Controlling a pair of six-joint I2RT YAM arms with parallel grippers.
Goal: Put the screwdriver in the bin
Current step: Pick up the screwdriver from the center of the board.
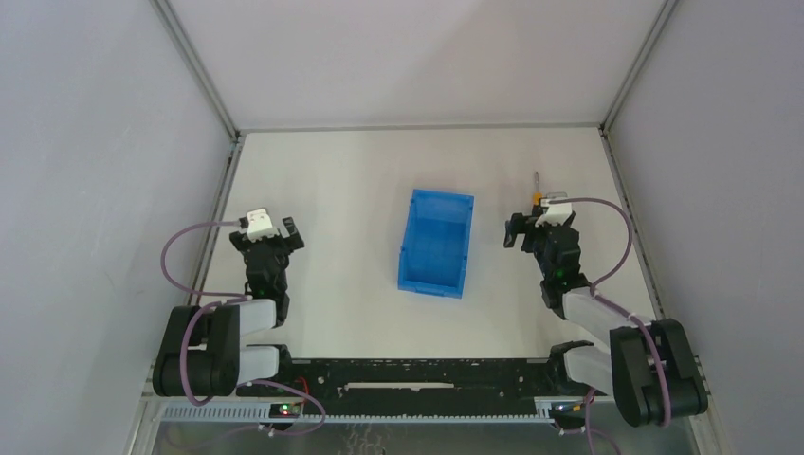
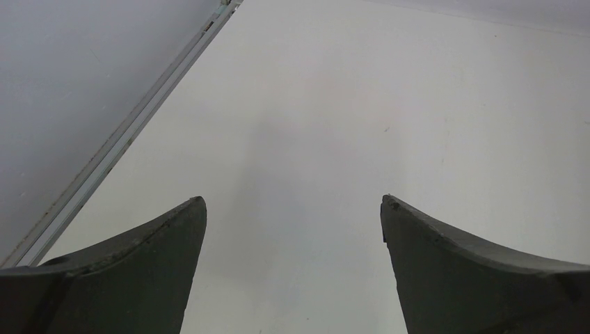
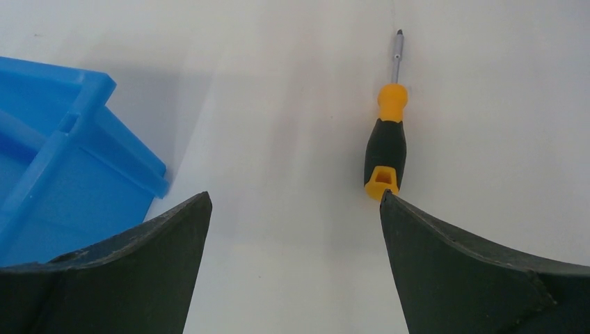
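The right gripper [image 3: 292, 198], spread wide and empty, is hovering beside the screwdriver [image 3: 386, 149]; the reach is underway, and next the gripper needs centring over it.

No text, number or brand can be read, neither on the bin [image 1: 431, 284] nor on the screwdriver [image 3: 385, 154].
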